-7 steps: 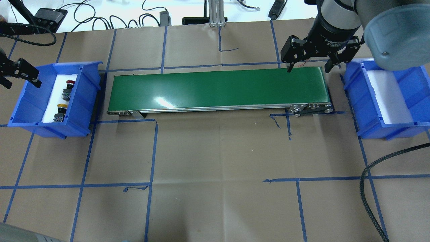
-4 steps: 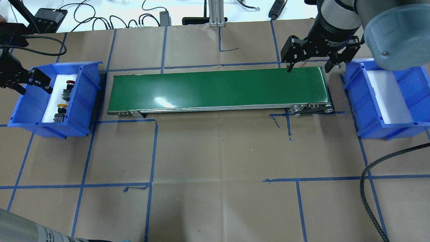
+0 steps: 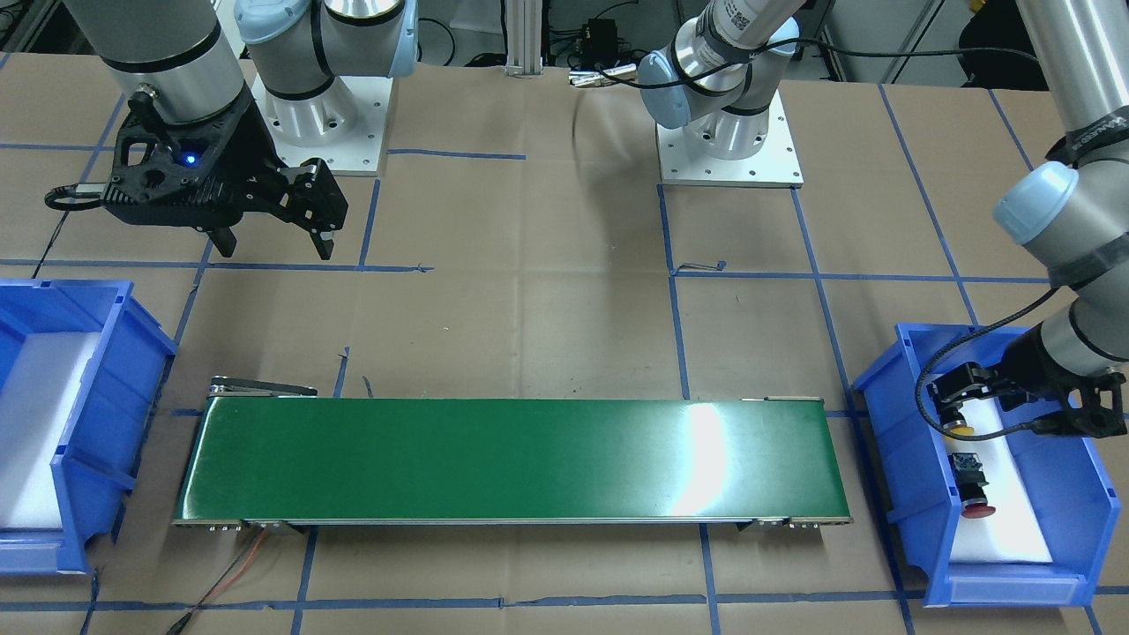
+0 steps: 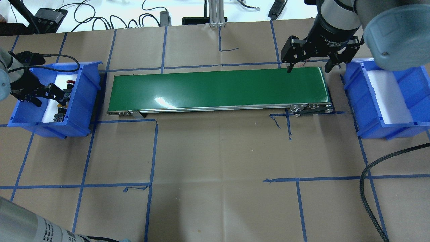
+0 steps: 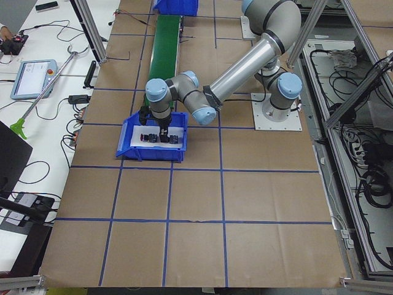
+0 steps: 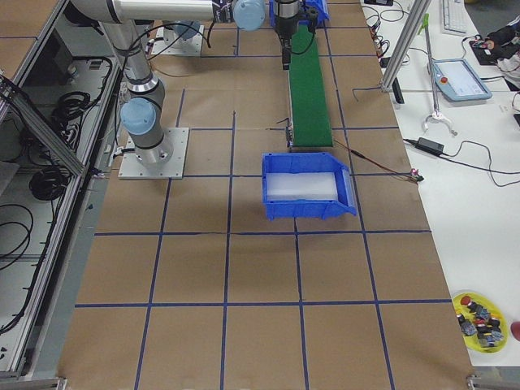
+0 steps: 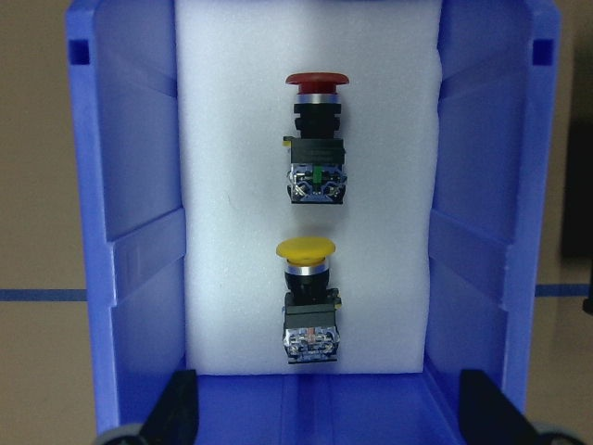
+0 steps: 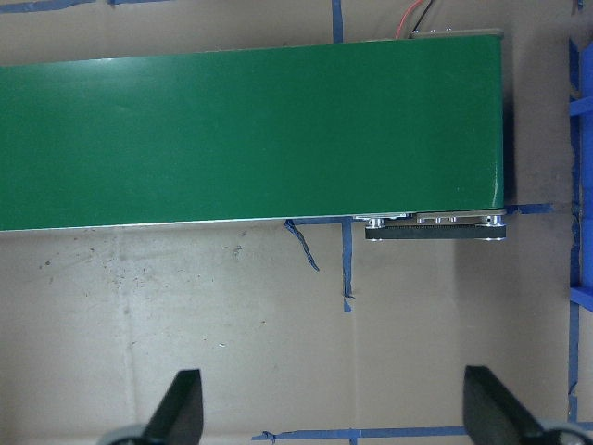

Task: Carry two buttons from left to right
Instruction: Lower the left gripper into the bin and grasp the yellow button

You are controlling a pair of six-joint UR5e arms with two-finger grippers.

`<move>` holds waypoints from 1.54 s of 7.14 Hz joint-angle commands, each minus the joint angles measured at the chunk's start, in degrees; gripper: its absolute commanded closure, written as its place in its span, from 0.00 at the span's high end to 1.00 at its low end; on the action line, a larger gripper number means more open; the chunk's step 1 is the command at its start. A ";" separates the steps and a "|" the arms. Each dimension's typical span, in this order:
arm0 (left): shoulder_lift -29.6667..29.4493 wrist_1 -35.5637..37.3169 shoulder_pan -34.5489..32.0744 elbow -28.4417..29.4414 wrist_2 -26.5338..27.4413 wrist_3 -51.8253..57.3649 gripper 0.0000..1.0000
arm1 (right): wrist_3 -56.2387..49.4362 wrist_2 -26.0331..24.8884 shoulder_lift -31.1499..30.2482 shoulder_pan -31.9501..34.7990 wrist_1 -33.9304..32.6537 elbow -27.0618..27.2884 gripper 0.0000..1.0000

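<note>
In the overhead view the left arm (image 4: 23,227) shows as a grey link in the lower left corner. Its wrist (image 4: 6,72) is at the left edge, and the left gripper (image 4: 47,95) reaches in from there with jaws spread. The left wrist camera shows its dark fingertips (image 7: 181,413) far apart in the bottom corners. Seen from the front, this arm drops down the right edge and bends inward at the wrist. The right arm (image 4: 396,33) fills the upper right corner overhead. The right gripper (image 4: 308,67) points downward, jaws wide. Its fingertips (image 8: 185,403) sit at the bottom corners of the right wrist view.
</note>
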 commanded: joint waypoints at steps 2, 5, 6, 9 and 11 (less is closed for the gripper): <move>-1.25 6.34 1.47 -4.35 0.16 0.34 0.98 | 0.00 0.00 0.00 0.00 0.00 0.00 1.00; -1.34 6.53 0.78 -4.53 0.33 0.25 0.57 | 0.00 0.00 0.00 0.00 0.00 0.00 1.00; -1.25 6.53 0.60 -4.88 0.34 -0.18 0.38 | 0.00 0.00 0.00 0.00 0.00 0.00 1.00; 2.07 3.56 0.60 -3.67 0.60 -0.28 0.12 | 0.00 0.00 0.00 0.00 0.00 0.00 1.00; 7.78 -5.73 0.60 0.71 1.99 0.42 0.12 | 0.09 0.00 0.00 0.00 0.00 -0.08 1.00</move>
